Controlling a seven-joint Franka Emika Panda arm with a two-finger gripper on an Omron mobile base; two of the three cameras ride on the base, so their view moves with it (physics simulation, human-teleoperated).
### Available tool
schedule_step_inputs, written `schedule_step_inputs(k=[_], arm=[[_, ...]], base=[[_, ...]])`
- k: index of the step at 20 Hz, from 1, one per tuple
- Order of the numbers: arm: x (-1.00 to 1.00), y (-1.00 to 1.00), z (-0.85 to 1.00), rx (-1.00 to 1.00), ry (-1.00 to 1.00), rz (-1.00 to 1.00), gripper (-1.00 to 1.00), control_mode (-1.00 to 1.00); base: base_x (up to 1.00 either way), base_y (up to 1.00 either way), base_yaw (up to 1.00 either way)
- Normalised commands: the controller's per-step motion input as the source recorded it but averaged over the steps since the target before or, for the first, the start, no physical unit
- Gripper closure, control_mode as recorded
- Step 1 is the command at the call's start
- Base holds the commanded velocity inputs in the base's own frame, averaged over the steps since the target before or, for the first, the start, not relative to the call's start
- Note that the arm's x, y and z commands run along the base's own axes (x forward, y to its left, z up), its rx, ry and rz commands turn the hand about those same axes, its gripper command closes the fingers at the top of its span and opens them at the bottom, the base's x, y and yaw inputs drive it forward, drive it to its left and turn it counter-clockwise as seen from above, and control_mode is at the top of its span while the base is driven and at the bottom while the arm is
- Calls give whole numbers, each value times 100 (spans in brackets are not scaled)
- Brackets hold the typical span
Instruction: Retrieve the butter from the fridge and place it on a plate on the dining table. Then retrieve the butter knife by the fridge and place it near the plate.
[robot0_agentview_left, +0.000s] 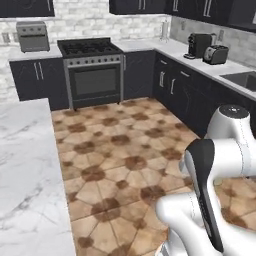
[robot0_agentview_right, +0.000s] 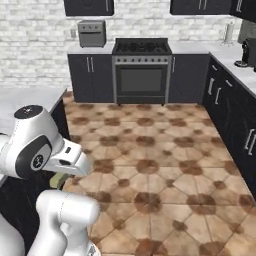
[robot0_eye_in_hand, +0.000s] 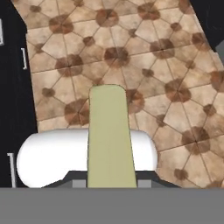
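Note:
In the hand view, the butter (robot0_eye_in_hand: 109, 135), a narrow pale yellow-green stick, rises from the bottom centre and points out over the tiled floor. My gripper (robot0_eye_in_hand: 110, 180) is shut on its near end, and the stick hides most of the finger tips. The hand hangs above the brown tiles, at a distance from every counter. The fridge, the plate and the butter knife are out of view. A white grey-veined marble top (robot0_agentview_left: 25, 165) lies at the left, but I cannot tell whether it is the dining table.
A steel stove (robot0_agentview_left: 92, 70) stands at the back between dark cabinets. The right-hand counter (robot0_agentview_left: 200, 65) holds a coffee machine (robot0_agentview_left: 198, 45), a toaster (robot0_agentview_left: 216, 54) and a sink (robot0_agentview_left: 244, 79). A toaster oven (robot0_agentview_left: 32, 36) sits at the back left. Brown tiled floor (robot0_agentview_left: 120, 150) is open in the middle.

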Motion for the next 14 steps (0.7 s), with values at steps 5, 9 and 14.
schedule_step_inputs(k=[5, 9, 14], arm=[[0, 0, 0, 0, 0, 0, 100, 100], [0, 0, 0, 0, 0, 0, 100, 100], [0, 0, 0, 0, 0, 0, 100, 100]], base=[[100, -9, 0], [100, -33, 0], [100, -18, 0]])
